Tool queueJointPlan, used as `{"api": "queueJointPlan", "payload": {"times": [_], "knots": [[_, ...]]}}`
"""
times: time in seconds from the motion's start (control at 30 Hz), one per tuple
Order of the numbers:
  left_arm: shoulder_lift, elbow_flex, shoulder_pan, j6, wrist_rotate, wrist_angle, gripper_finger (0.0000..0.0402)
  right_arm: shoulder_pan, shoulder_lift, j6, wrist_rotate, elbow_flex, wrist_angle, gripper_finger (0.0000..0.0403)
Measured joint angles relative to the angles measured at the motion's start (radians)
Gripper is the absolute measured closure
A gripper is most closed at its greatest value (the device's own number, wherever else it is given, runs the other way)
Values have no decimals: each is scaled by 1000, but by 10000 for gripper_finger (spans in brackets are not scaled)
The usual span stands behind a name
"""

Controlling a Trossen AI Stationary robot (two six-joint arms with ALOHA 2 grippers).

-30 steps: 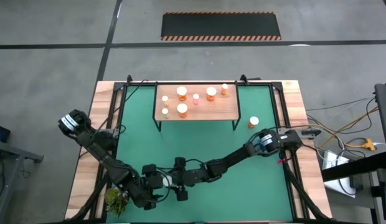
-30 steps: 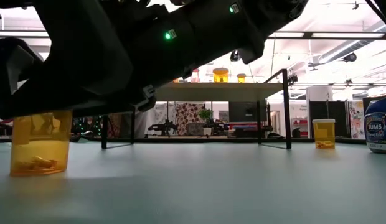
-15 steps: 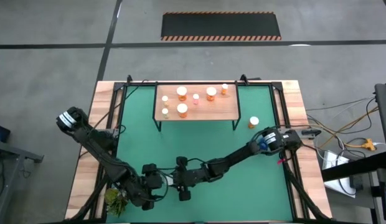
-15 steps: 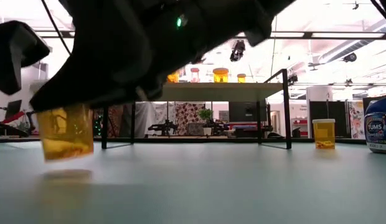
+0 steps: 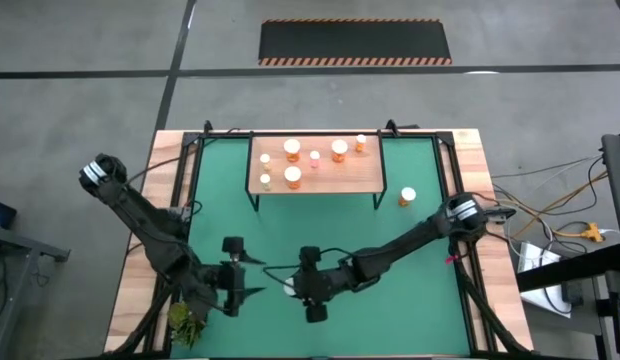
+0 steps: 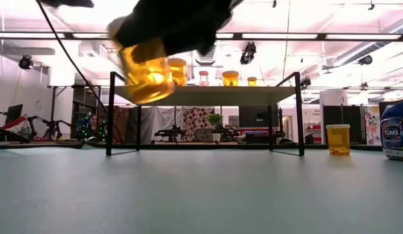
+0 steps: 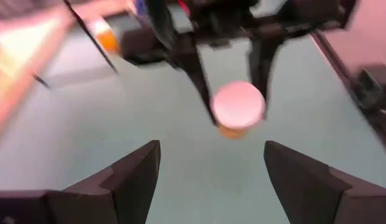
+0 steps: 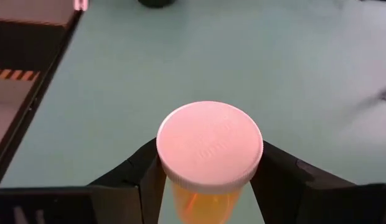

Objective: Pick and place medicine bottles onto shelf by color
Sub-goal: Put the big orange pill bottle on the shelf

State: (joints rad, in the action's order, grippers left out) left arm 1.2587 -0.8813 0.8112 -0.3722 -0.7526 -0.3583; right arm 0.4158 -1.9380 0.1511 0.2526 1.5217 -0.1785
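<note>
An orange medicine bottle with a white cap (image 8: 208, 146) hangs above the green mat, and my right gripper (image 5: 293, 287) is shut on it. In the low view the bottle (image 6: 146, 70) hangs tilted, high off the mat. My left gripper (image 7: 211, 168) stands open to the left of it (image 5: 240, 277), holding nothing. The shelf (image 5: 362, 180) stands at the far middle with several white-capped bottles on top. One more orange bottle (image 5: 407, 196) stands on its base on the mat right of the shelf. A blue bottle (image 6: 396, 130) stands at the right. My right gripper pinches the bottle's orange body just under the cap (image 8: 175, 190) between its two fingers (image 8: 146, 177), one on each side. The fingers slant downward from the table's right. The bottle is lifted clear of the mat and tilted, cap uppermost.
A small green plant (image 5: 187, 322) sits at the near left corner, close to my left arm. The shelf's black legs (image 6: 110, 114) rise from the mat. Bare green mat (image 5: 400, 310) lies at the near right.
My right gripper has risen and drawn a little toward the table's right, carrying the orange bottle from its stand on the mat up clear of it; the bottle now hangs tilted. My left gripper has risen, rolled, and moved a little toward the table's far side, staying open.
</note>
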Motion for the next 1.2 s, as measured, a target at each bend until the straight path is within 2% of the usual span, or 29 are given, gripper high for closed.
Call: {"api": "queueJointPlan", "payload": {"times": [0.17, 0.3, 0.5, 0.6, 0.83, 1.2], "knots": [[-62, 5, 0, 226, -184, 90, 132, 35, 117, 76, 76, -43, -94, 216], [-88, 5, 0, 412, -298, 221, 132, 58, 212, 148, 175, -85, -124, 216], [-97, 6, -5, 734, -339, 452, 132, 67, 306, 218, 389, -104, -144, 216], [-94, 6, -8, 834, -346, 534, 132, 56, 341, 250, 472, -104, -158, 216], [-93, 43, -9, 834, -350, 531, 132, -20, 384, 326, 676, -104, -226, 216], [-140, 82, -9, 879, -365, 534, 132, -235, 387, 441, 657, -116, -379, 216]]}}
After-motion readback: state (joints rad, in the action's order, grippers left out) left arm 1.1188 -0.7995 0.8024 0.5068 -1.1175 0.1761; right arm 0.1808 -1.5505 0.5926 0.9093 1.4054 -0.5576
